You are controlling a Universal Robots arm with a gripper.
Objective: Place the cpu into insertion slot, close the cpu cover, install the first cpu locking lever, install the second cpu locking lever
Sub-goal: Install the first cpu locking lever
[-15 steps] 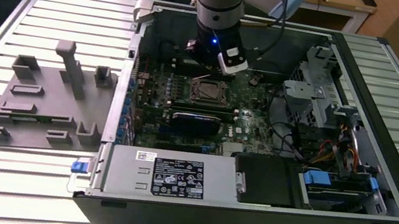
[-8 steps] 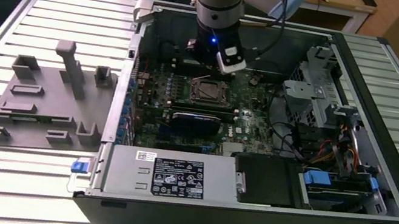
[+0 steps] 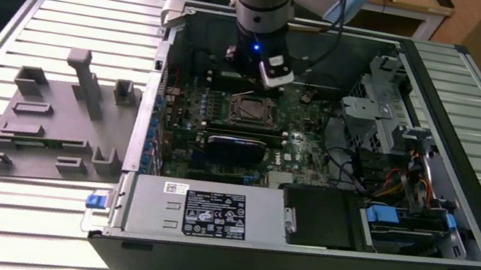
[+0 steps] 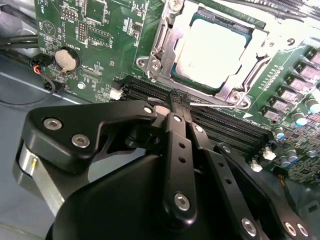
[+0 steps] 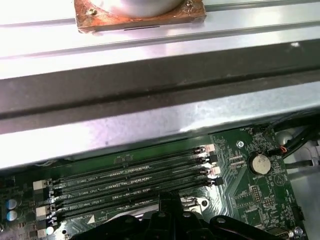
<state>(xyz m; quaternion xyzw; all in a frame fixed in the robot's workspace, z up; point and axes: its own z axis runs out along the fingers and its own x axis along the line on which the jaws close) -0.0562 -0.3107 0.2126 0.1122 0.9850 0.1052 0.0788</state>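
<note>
Just past end effector (image 4: 181, 102), cpu (image 4: 214, 46), w/o contact

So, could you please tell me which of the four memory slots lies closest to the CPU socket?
The memory slot right beside the CPU socket; the other three sit beyond it, toward the case wall.

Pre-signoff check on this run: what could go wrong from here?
1. The gripper sits at the thin locking lever, right over the memory slots; a slip could scrape them.
2. The cpu cover lies over the cpu with that lever apparently unlatched, so it may lift.
</note>
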